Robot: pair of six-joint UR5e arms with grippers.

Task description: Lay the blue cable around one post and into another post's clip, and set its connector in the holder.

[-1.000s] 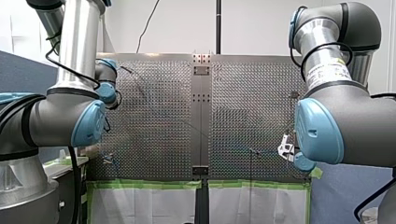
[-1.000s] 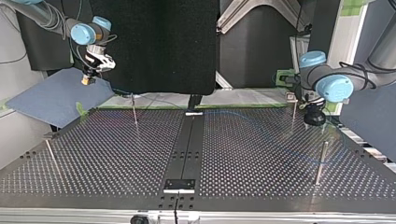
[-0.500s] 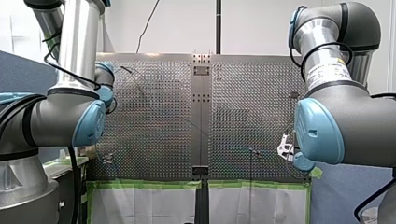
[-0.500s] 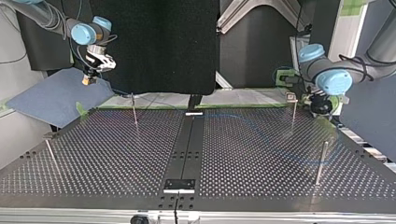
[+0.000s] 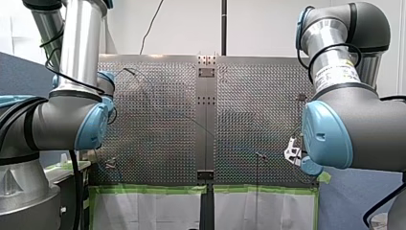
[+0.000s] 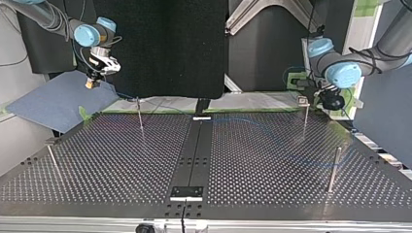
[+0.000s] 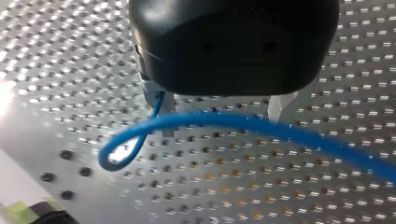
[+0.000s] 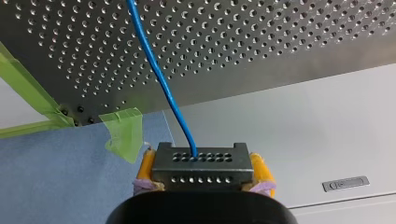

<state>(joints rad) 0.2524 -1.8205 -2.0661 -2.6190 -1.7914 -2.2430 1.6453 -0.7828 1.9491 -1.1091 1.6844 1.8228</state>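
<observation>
**Connector Gripped Off the Table's Corner; Left Gripper Open Near the Cable**

My right gripper (image 8: pixel 204 164) was closed on the connector (image 8: pixel 203 173), a black block with rows of small holes. Its yellow pads (image 8: pixel 262 169) pressed the block's two sides. The gripper hung beyond the table (image 8: pixel 261 42), off the corner marked with green tape (image 8: pixel 123 131) and above a blue mat (image 8: pixel 56 172). The cable (image 8: pixel 159 77) left the connector's face and ran straight over the table's edge onto the perforated surface. In the top view this gripper sat off the far left corner, apart from the far left post (image 6: pixel 140 115), which stood upright near the far edge.

My left gripper (image 7: pixel 219 115) hung over the table near its far right corner, close to the far right post (image 6: pixel 305 119). Its metal fingers (image 7: pixel 281 105) stood well apart and gripped nothing. The cable crossed in front of them, passing one finger and running on past the other. Beside the first finger it doubled back in a tight loop. Whether it touched that finger could not be told.

Across the right half of the table, in the top view, the cable showed only as a faint blue curve.
</observation>
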